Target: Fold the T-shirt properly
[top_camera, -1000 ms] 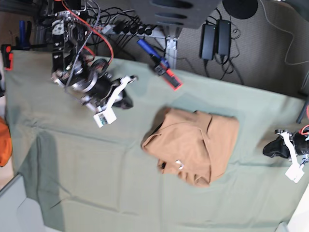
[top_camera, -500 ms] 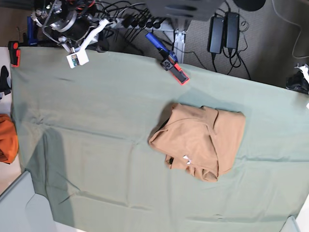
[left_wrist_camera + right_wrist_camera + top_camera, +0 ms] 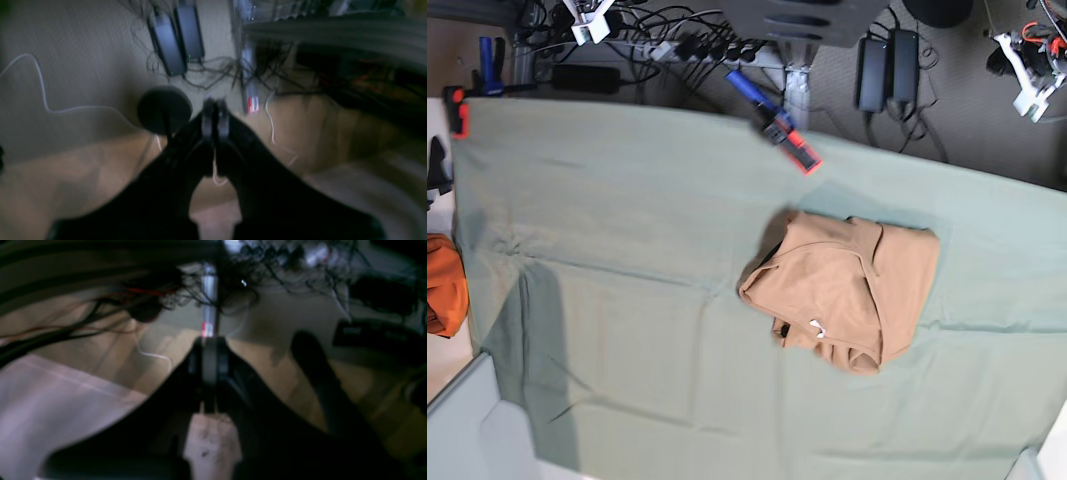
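Note:
The tan T-shirt lies folded into a rough rectangle on the green sheet, right of centre, with its small white tag showing near the front edge. Both arms are drawn back past the far edge of the table, well away from the shirt. In the base view my left gripper is at the top right corner and my right gripper at the top left. The left wrist view shows my left gripper shut and empty over the floor. In the right wrist view my right gripper is also shut and empty.
A sage-green sheet covers the table. A blue and red clamp holds its far edge, and a red clamp sits at the far left corner. An orange object lies off the left edge. Power bricks and cables lie behind the table.
Both arms have withdrawn from over the sheet to beyond the table's far edge. The folded T-shirt has not changed shape.

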You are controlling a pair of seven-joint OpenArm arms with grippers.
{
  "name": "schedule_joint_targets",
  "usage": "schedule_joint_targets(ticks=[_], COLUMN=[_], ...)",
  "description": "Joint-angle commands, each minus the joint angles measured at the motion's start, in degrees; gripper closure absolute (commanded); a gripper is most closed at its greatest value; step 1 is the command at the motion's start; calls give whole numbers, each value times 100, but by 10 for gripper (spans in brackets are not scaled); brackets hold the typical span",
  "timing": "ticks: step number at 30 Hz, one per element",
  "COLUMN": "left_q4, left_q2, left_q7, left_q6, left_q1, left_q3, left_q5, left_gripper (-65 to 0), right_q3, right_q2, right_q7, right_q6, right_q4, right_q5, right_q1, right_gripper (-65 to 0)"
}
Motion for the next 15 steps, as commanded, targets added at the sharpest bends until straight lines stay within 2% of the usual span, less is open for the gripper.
schedule_joint_targets(ticks=[1, 4, 7, 9, 13, 15], left_q4=[-278, -1519, -2900, -3812, -5195, -5532], left_q2=[37, 330, 619, 828, 1283, 1453], left_q7=[-122, -358, -514, -702, -1174, -1224], left_q6=[136, 363, 584, 861, 1775, 1904], left_q1=[-223, -1021, -1893, -2487, -3510, -3875], left_q3=[153, 721, 1292, 1644, 2308, 2586], left_q5=[85, 476, 520, 599, 800, 800], left_gripper=[0, 0, 0, 0, 0, 0], right_q3=[-2, -136, -470, -778, -1298, -1362], right_q2=[48, 46, 44, 26, 0, -70], right_q7=[31, 33, 116, 184, 317, 304], right_q6=[446, 439, 378, 337, 240, 157], right_q4=[-339, -1633, -2881, -3683, -5084, -5567], right_q5=[11, -175, -546, -820, -955, -1093], right_q1=[188, 944, 1744, 2286, 3246, 3613], right_gripper=[0, 0, 0, 0, 0, 0])
